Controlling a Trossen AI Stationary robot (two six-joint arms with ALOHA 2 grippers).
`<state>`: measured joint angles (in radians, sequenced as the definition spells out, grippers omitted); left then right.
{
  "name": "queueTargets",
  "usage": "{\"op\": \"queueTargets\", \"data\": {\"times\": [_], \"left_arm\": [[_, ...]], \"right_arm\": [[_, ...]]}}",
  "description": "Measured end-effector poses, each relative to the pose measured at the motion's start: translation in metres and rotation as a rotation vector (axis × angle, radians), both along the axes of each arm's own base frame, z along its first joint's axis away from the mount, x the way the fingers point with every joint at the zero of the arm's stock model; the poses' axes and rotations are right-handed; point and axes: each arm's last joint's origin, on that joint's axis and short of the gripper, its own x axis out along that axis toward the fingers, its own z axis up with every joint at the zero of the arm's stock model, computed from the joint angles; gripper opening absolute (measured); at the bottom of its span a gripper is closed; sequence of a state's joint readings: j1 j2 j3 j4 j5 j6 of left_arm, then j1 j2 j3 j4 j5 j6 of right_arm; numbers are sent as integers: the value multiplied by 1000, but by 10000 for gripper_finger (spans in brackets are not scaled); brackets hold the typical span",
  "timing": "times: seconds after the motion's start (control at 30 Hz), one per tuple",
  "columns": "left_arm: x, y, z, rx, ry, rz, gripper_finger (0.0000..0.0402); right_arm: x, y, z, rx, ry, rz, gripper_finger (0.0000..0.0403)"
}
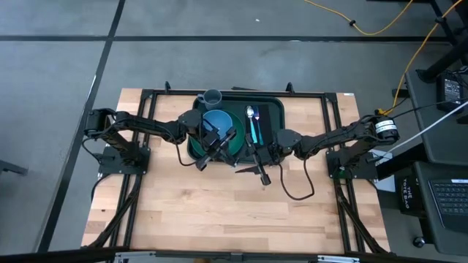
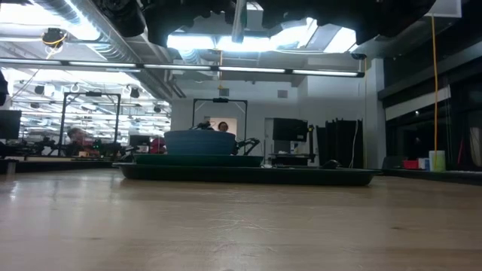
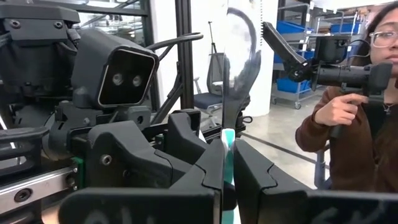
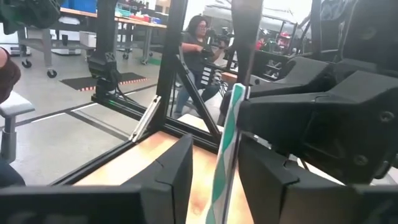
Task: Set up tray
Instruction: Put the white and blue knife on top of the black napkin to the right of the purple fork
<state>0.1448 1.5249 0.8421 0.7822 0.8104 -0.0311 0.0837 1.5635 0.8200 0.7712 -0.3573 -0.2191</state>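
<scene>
dark green tray [image 1: 272, 111] at top centre of the high view, left gripper [image 3: 227, 163] pinched tight on a teal-handled utensil [image 3: 228, 140], right gripper [image 4: 216, 163] partly spread around that same handle

Matt plastic tray [image 1: 272, 109], wooden table [image 1: 219, 204]

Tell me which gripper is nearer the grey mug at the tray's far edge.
Left. The left gripper hangs over the blue bowl just in front of the grey mug; the right gripper is off the tray's near edge, farther away.
</scene>
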Motion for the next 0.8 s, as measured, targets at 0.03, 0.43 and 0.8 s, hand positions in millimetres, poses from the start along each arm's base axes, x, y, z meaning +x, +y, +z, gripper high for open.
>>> {"op": "queueTargets", "data": {"times": [0.03,0.43,0.8], "left_arm": [[0,0,0,1,-1,0,5],[1,0,-1,15,-11,2,5],[1,-1,-2,-63,55,-3,32]], "right_arm": [[0,0,0,0,0,-3,125],[0,-4,0,5,-7,-40,34],[0,-4,0,37,9,-39,34]]}}
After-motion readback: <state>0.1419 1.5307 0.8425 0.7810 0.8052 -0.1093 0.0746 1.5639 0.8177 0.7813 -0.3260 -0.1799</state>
